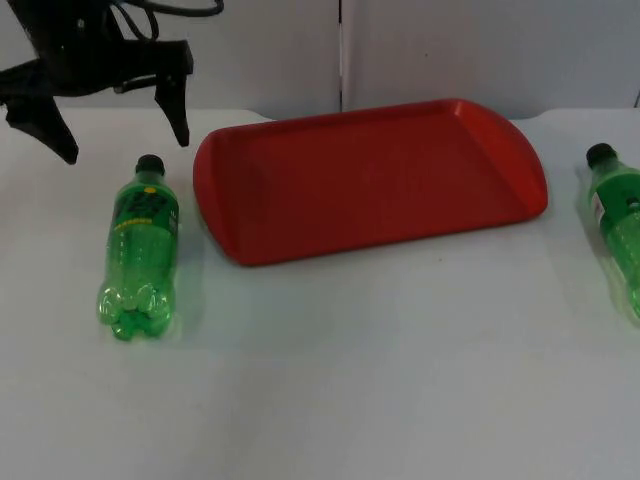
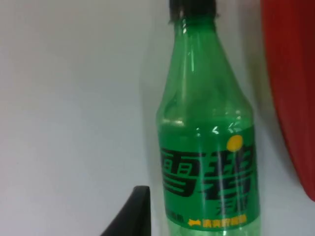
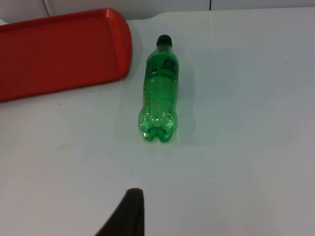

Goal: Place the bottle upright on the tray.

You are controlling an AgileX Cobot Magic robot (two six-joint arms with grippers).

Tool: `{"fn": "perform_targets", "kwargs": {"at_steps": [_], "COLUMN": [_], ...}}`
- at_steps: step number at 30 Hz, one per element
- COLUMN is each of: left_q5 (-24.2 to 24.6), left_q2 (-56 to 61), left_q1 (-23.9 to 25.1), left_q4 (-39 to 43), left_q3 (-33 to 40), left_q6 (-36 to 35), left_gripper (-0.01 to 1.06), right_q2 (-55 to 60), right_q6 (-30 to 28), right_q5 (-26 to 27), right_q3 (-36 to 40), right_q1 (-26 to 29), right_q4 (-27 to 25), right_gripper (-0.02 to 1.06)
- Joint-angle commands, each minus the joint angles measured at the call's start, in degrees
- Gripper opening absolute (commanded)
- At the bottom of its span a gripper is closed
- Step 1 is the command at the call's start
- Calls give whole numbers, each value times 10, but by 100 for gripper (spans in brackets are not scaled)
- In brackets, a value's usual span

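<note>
We see two green plastic soda bottles lying on their sides on the white table (image 1: 330, 380), one at each end of a red tray (image 1: 370, 180). The left bottle (image 1: 140, 250) lies just beside the tray's left edge without touching it, its black cap (image 1: 150, 163) pointing toward the grey partition wall (image 1: 480, 50) and its lobed base toward us. In the left wrist view we can read its label (image 2: 206, 172): a green band with large dark Chinese characters, a yellow dot above them and a line of small yellow characters beneath; we cannot make out the small print. The right bottle (image 1: 618, 225) lies near the tray's right end, apart from it, cap also toward the wall; in the right wrist view it (image 3: 160, 91) shows a dark-printed green label near the neck, too small for us to read.

The tray sits flat at the middle rear of the table, with nothing on it.

The left gripper (image 1: 112, 120) hangs above the table just behind the left bottle's cap, its two black fingers spread wide apart and grasping nothing. Of the right gripper we see one black fingertip (image 3: 125, 214) over bare table, short of the right bottle's base; we cannot tell whether it is open or closed.
</note>
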State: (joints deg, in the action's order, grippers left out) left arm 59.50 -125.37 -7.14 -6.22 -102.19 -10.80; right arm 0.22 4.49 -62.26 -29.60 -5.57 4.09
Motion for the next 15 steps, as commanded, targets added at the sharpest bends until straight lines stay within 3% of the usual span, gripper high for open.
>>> {"fn": "perform_targets", "kwargs": {"at_steps": [1,15], "left_q5": [5,-23], "left_q2": [-13,-74], "left_q1": [-3,-3], "left_q4": [2,14], "left_q3": [-4,-4], "left_q6": [-8,-8], "left_gripper": [105,105], "right_q2": [-2,-2], "right_q6": [-3,-3], "right_q5": [4,4], "right_q3": [0,0], "right_q1": [5,5], "right_q4": [-2,-2], "right_gripper": [105,105]}}
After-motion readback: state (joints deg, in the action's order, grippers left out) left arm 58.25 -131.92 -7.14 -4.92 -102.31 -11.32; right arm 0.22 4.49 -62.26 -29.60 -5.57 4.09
